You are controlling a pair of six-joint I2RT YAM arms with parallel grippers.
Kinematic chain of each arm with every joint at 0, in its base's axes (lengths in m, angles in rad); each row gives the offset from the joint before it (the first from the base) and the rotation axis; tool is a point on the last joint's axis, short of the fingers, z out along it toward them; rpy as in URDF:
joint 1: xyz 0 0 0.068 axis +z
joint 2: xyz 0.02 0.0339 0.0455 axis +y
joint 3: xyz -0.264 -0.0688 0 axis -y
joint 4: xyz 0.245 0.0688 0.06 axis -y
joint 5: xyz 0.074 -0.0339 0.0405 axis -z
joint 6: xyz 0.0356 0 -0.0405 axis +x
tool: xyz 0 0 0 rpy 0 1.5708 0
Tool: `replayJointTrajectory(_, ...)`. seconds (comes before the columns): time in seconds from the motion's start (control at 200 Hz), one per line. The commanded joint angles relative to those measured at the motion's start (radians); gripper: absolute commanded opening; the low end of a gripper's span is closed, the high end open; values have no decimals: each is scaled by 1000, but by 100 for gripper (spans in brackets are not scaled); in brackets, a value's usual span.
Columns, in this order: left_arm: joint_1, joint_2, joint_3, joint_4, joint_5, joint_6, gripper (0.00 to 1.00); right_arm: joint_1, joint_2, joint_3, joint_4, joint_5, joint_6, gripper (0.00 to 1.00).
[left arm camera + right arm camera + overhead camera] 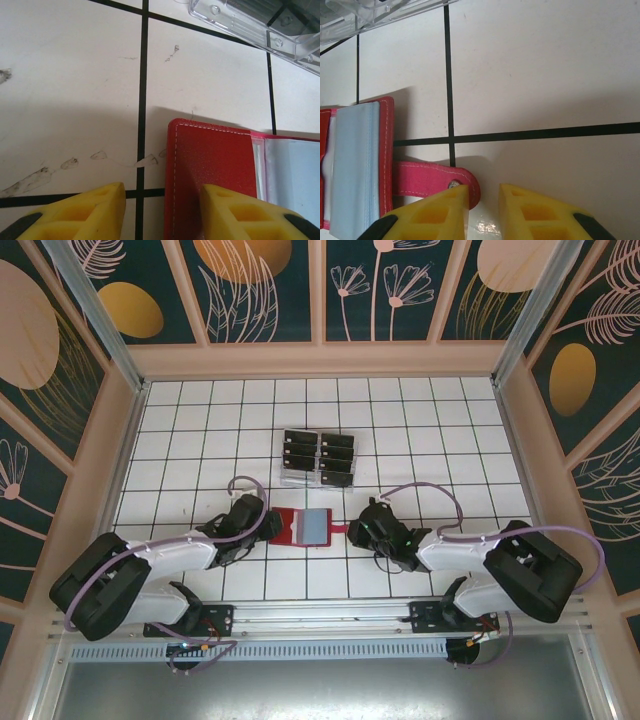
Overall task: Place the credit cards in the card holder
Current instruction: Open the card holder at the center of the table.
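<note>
We find the card holder (303,527) lying open and flat on the white gridded worktop (200,430), between the two arms. Its grey-blue pockets (316,527) face up and its snap tab (427,177) points toward the right arm. The left tool (162,212) stands moderately apart, one finger over the red cover and the other over bare worktop, clamping nothing. The right tool (484,210) shows a narrow gap, one finger at the tab's snap, gripping nothing. The credit cards (318,455) sit in a clear rack (250,22) just beyond the holder.
</note>
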Motion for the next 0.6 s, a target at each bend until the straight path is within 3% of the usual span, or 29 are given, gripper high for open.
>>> replayJointTrajectory(0.0, -4, -9, -24, -32, -11, -1, 45, -21, 7, 23, -28, 26, -27, 27)
replayJointTrajectory(0.355, -6, -8, 17, -56, -32, 32, 47, 65, -234, 93, -184, 33, 13, 43)
replayJointTrajectory(0.596, -5, -40, 90, -134, -75, 97, 51, 132, -157, 228, -213, 26, -18, 49)
